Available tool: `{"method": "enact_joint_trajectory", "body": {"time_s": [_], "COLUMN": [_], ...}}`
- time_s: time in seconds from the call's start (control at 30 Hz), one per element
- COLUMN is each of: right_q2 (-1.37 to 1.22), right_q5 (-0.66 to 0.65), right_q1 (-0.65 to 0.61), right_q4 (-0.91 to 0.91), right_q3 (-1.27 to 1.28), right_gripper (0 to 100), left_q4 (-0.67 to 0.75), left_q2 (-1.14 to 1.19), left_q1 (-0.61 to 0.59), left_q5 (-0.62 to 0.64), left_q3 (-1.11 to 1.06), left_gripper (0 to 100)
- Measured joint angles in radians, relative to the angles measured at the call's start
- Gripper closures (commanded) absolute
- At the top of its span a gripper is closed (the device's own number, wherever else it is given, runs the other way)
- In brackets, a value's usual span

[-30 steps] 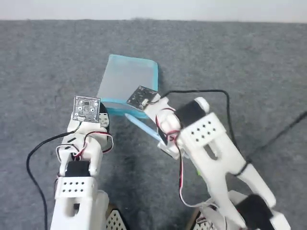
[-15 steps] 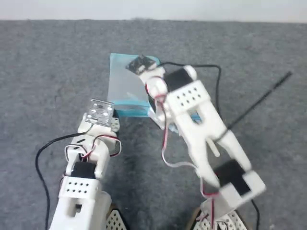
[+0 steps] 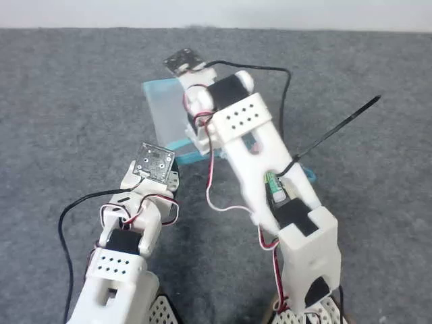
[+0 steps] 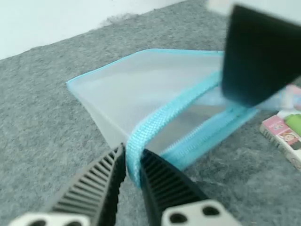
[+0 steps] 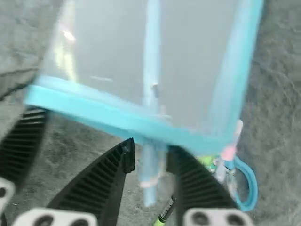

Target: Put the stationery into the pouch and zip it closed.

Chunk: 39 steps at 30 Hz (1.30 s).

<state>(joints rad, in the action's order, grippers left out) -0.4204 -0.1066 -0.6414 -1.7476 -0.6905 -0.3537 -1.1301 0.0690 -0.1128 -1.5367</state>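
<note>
at the bottom centre of the left wrist view, your left gripper (image 4: 132,155) is clamped on the blue zipper band (image 4: 174,113) of the translucent pouch (image 4: 141,84). the pouch lies on the grey felt table (image 3: 61,101), upper centre in the high view. your right gripper (image 5: 150,148) sits at the pouch mouth, jaws apart on either side of a light blue pen (image 5: 149,183) whose far end lies inside.
</note>
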Motion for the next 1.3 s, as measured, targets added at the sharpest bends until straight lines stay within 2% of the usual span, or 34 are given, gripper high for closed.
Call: {"method": "enact_joint_trajectory", "body": {"time_s": [0.23,0.4,0.57,0.73,0.8,0.93,1.03,1.1,1.17,1.3], "right_q2": [0.017,0.206,0.431,0.493,0.493,0.493,0.493,0.493,0.493,0.493], "right_q5": [-0.051,-0.114,-0.172,-0.229,-0.270,-0.336,-0.371,-0.384,-0.390,-0.408], "right_q1": [-0.006,0.031,0.081,0.275,0.364,0.493,0.532,0.535,0.540,0.552], "right_q4": [-0.005,-0.005,-0.005,0.075,0.160,0.324,0.411,0.439,0.450,0.476], "right_q3": [-0.002,0.034,0.284,0.684,0.847,1.102,1.194,1.226,1.234,1.258], "right_gripper": [85.7,85.8,85.8,85.8,85.8,85.8,85.8,85.8,85.8,85.8], "left_q4": [0.000,0.017,0.025,-0.017,-0.020,-0.028,-0.083,-0.140,-0.158,-0.157], "left_q2": [0.000,0.000,0.000,0.000,0.000,0.000,0.000,0.000,0.000,0.000], "left_q1": [-0.026,-0.114,-0.199,-0.063,-0.112,-0.310,-0.242,-0.127,-0.069,-0.201], "left_q5": [-0.005,-0.008,0.060,-0.040,-0.037,0.083,0.054,-0.055,-0.124,-0.066], "left_q3": [0.000,0.000,0.000,0.000,0.005,0.063,0.071,0.069,0.069,0.081], "left_gripper": [99,99,99,99,99,99,99,99,99,99]}}
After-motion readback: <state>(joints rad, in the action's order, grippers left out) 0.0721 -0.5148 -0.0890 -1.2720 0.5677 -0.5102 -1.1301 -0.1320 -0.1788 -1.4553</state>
